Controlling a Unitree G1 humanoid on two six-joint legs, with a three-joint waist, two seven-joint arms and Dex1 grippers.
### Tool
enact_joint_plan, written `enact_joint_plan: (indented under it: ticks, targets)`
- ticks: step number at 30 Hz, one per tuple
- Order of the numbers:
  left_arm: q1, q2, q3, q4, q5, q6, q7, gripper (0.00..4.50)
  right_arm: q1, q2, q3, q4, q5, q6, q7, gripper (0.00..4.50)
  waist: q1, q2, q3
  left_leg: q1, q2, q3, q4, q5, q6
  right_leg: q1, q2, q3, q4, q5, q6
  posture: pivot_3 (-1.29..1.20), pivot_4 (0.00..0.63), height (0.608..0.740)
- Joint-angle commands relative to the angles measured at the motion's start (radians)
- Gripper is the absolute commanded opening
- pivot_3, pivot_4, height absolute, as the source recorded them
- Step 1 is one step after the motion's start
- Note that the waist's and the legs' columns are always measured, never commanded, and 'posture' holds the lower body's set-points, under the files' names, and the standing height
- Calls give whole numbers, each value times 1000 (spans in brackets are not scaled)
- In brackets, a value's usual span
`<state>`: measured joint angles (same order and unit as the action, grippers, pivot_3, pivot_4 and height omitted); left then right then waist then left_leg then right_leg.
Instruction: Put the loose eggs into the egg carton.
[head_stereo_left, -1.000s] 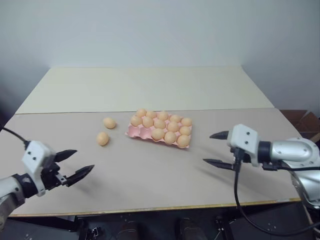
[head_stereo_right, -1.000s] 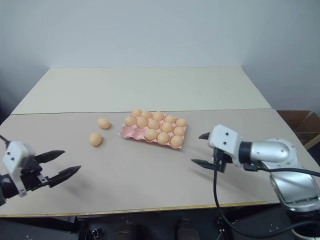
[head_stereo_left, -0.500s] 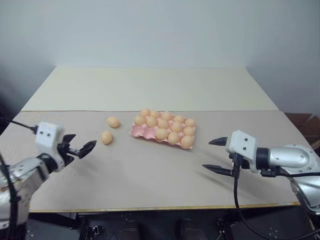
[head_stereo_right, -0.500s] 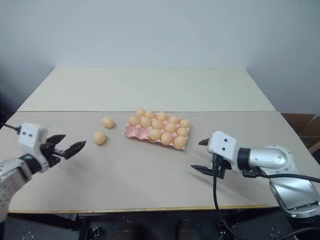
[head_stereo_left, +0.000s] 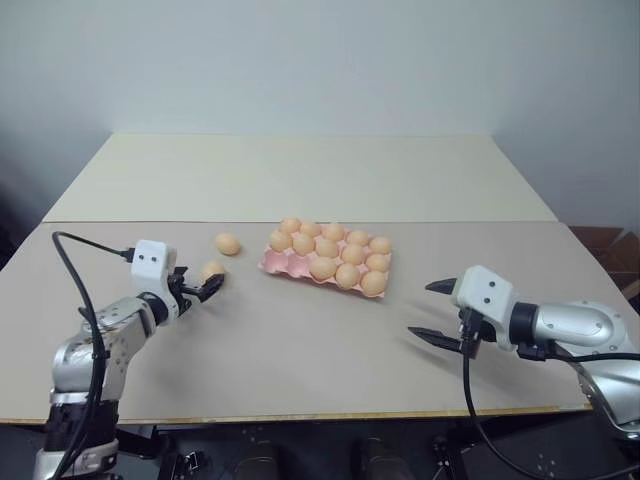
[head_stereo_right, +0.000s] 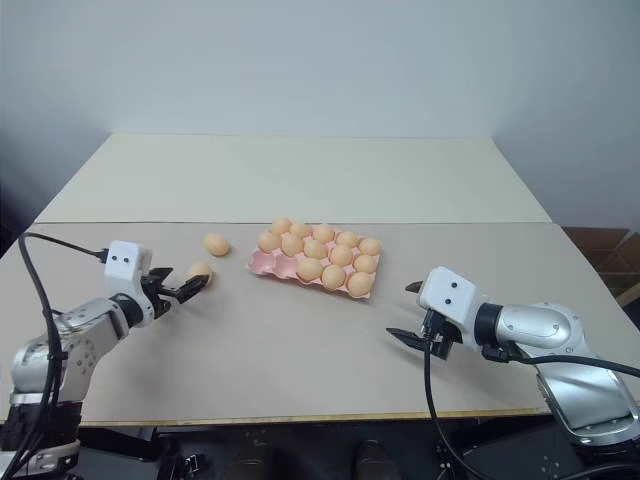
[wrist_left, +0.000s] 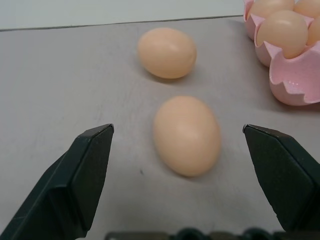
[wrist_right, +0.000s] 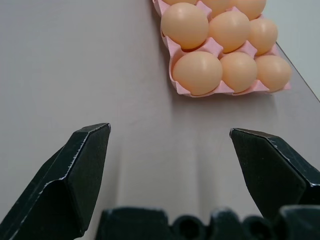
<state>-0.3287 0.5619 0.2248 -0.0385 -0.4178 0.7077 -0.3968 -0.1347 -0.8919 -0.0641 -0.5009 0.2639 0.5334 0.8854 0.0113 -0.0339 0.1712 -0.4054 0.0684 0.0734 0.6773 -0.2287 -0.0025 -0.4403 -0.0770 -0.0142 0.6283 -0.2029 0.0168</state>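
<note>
Two loose eggs lie on the table left of the egg carton (head_stereo_left: 267, 264): a far egg (head_stereo_left: 228, 243) and a near egg (head_stereo_left: 212, 270). The pink carton holds several eggs, and its near left cups (wrist_left: 295, 85) are bare. My left gripper (head_stereo_left: 205, 287) is open and low over the table. The near egg (wrist_left: 187, 135) lies between its two fingers with a gap on each side, and the far egg (wrist_left: 167, 52) lies just beyond. My right gripper (head_stereo_left: 421, 310) is open and holds nothing, at the near right of the carton (wrist_right: 172, 75), well apart from it.
The table has a pale beige far half (head_stereo_left: 300, 175) and a grey-brown near half (head_stereo_left: 300, 350), with its front edge just below both arms. A black cable (head_stereo_left: 75, 245) loops over my left arm. A wall stands behind the table.
My left gripper has moved forward and to the right across the table until its open fingers stand on either side of the near loose egg. The right gripper has stayed about where it was.
</note>
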Motion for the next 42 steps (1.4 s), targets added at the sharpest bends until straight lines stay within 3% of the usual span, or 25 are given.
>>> enact_joint_plan:
  ticks: [1,9,12,18,19,26,32,42]
  targets:
    - [-38,-8,-39,58,50,-72,-19,4500,1,-9,-35,-16,-1,-8,-14,4452,-1,0,0,0,0,0,0,0,0,0,0,0,0,0,0,0,150,740]
    - [-115,-66,-81,238,128,-214,-27,4500,5,14,-53,41,2,-4,-53,4452,0,-1,0,-1,0,0,0,0,0,0,0,0,-1,1,1,0,150,740]
    - [-119,-71,-96,253,128,-234,-66,3918,19,12,-45,38,-6,-19,-58,4500,0,-1,0,-1,0,0,0,0,0,0,0,0,-1,1,1,0,150,740]
    - [-115,-61,-96,232,158,-204,-48,1942,43,17,-41,20,-19,-18,-82,4500,-2,-1,0,-1,0,0,0,0,0,0,0,0,0,1,2,0,150,740]
    - [-117,-60,-96,231,165,-202,-43,1812,44,17,-41,19,-20,-18,-83,4500,-2,-1,0,-1,0,0,0,0,0,0,0,0,0,1,2,0,150,740]
    - [-124,-39,-105,177,172,-199,-82,1798,46,18,-70,-26,40,11,-70,4500,-1,-1,0,0,0,0,0,0,0,0,0,0,0,1,2,0,150,740]
    - [-173,-24,-75,125,52,-196,-254,1798,65,0,-94,-62,49,22,-71,4500,4,-1,0,-1,0,0,1,0,0,0,0,0,-1,1,2,0,150,740]
    - [-469,-93,-223,501,62,-304,-603,1798,108,94,-124,-138,89,69,-160,4500,2,-1,-1,-1,-1,-1,2,0,0,2,0,0,-1,2,2,0,150,740]
